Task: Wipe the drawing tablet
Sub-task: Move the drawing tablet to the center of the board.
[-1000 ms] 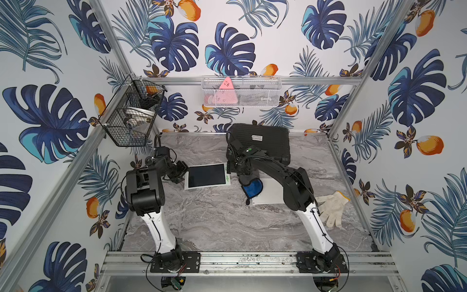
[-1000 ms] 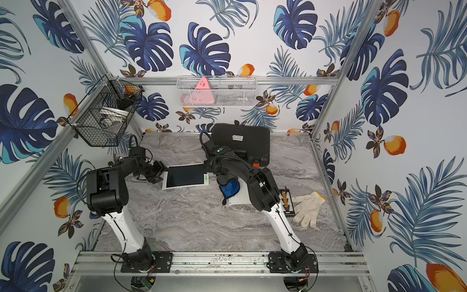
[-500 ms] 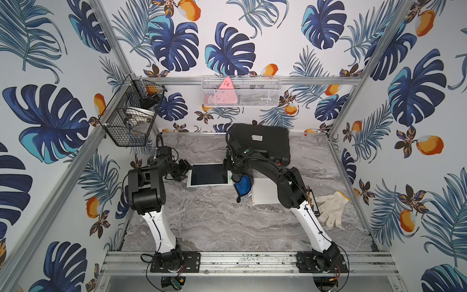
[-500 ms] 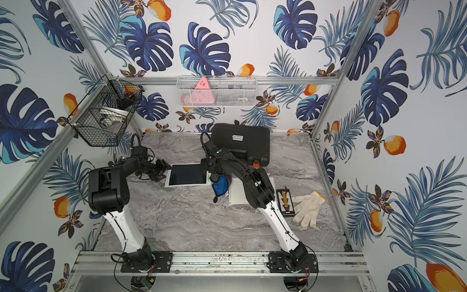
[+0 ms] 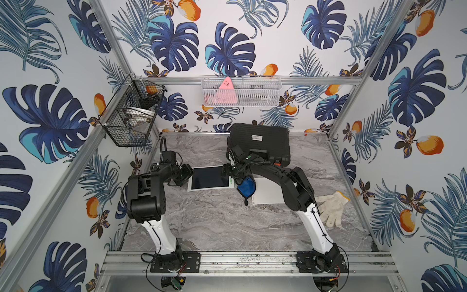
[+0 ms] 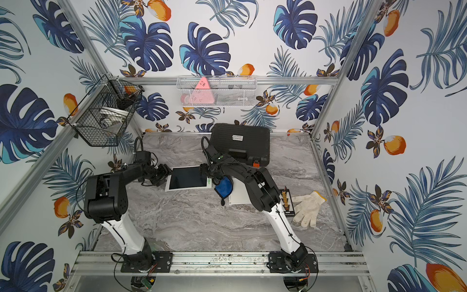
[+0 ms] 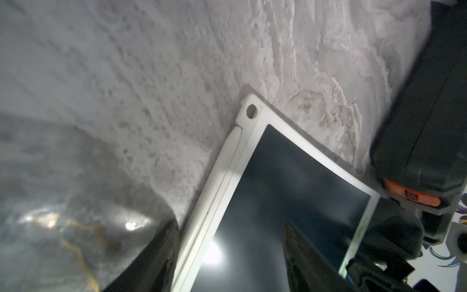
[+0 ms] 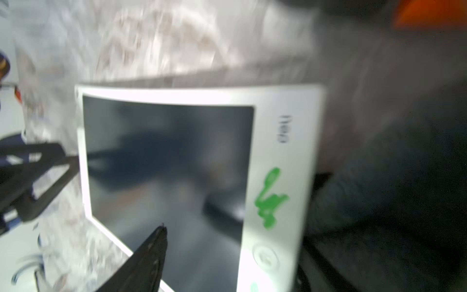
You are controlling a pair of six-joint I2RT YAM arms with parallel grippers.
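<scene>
The drawing tablet [image 5: 211, 178] [image 6: 188, 178], a white frame around a dark screen, lies flat on the marble table. A green scribble [image 8: 270, 199] marks its right border. My left gripper [image 5: 188, 175] [image 7: 230, 227] is open at the tablet's left edge, one finger [image 7: 151, 255] on the table and the other over the screen. My right gripper [image 5: 227, 174] is at the right edge with its jaws apart; one finger [image 8: 149, 257] hovers over the screen. A bunched blue cloth [image 5: 246, 188] hangs at its other side and hides the second finger.
A black case [image 5: 260, 144] stands just behind the right arm. A white sheet [image 5: 267, 194] lies under that arm and a white glove [image 5: 331, 207] further right. A wire basket [image 5: 131, 113] and a mesh shelf [image 5: 240, 92] hang on the walls.
My right gripper has shifted slightly left with the blue cloth, staying at the tablet's right edge. The tablet has turned straighter and shifted slightly right. The left gripper stays at its edge.
</scene>
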